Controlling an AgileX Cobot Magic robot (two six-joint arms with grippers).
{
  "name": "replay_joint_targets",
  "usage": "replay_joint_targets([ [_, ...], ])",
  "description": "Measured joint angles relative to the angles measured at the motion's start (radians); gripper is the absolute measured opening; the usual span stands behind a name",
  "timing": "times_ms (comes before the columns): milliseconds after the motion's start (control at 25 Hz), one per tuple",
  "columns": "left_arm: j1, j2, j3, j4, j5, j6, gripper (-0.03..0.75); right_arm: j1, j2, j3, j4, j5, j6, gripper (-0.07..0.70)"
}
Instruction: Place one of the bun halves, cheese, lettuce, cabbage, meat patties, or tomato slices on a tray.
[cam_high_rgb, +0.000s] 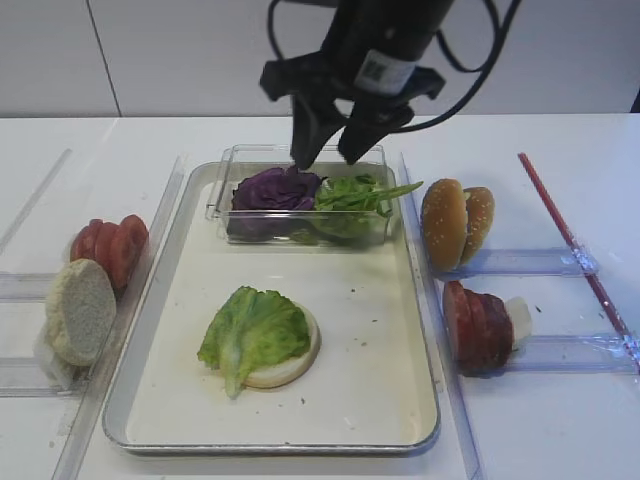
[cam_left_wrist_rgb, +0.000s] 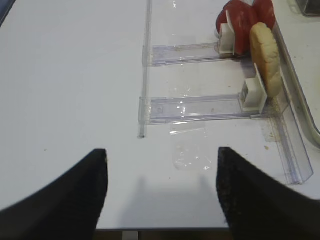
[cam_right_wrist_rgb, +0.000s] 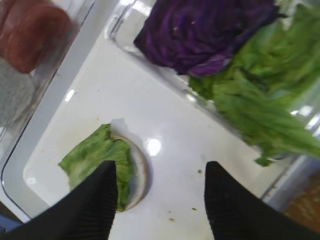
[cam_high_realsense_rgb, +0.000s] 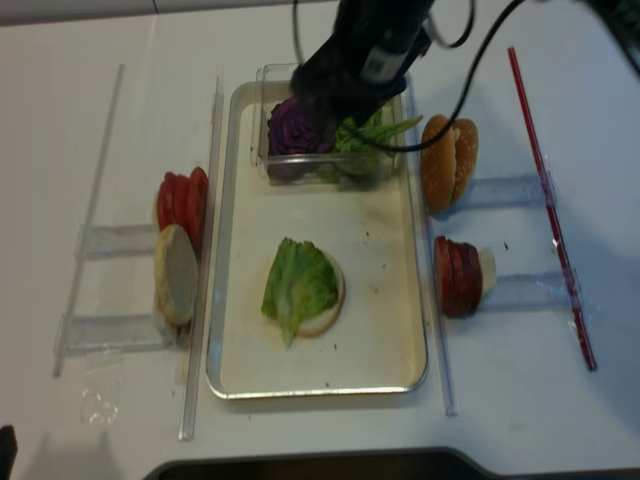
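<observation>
Exterior high cam: front of table, angled down toward the back wall, mid-range, takes in whole tray (cam_high_rgb: 420, 330) w/ racks both sides. Realsense exterior cam: higher, near top-down, farther out, same tray (cam_high_realsense_rgb: 418, 300) plus more bare table. Right wrist cam: close, looks down past its own fingertips (cam_right_wrist_rgb: 95, 200) at purple cabbage (cam_right_wrist_rgb: 205, 30) and the lettuce-topped bun half (cam_right_wrist_rgb: 100, 160), both shared w/ the exterior views. Left wrist cam: low, close over the left-side clear racks (cam_left_wrist_rgb: 200, 105), tray edge at far right.

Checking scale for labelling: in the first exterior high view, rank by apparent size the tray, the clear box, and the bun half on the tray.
1. tray
2. clear box
3. bun half
</observation>
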Motion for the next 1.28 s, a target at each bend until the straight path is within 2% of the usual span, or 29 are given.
replay_joint_targets([
  [440,0.000,0.000,0.000,0.000,0.000,0.000,0.469,-0.258,-0.151,0.017,-0.119,0.007,0.041,0.436],
  [560,0.000,0.000,0.000,0.000,0.000,0.000,0.469,-0.317,-0.216,0.090,-0.127,0.007,0.043,0.436],
  [920,0.000,0.000,0.000,0.000,0.000,0.000,0.469,-0.450,-0.487,0.410,-0.202,0.014,0.032,0.436],
  [1280,0.000,0.000,0.000,0.000,0.000,0.000,0.469,-0.466,-0.849,0.598,-0.205,0.023,0.031,0.436],
])
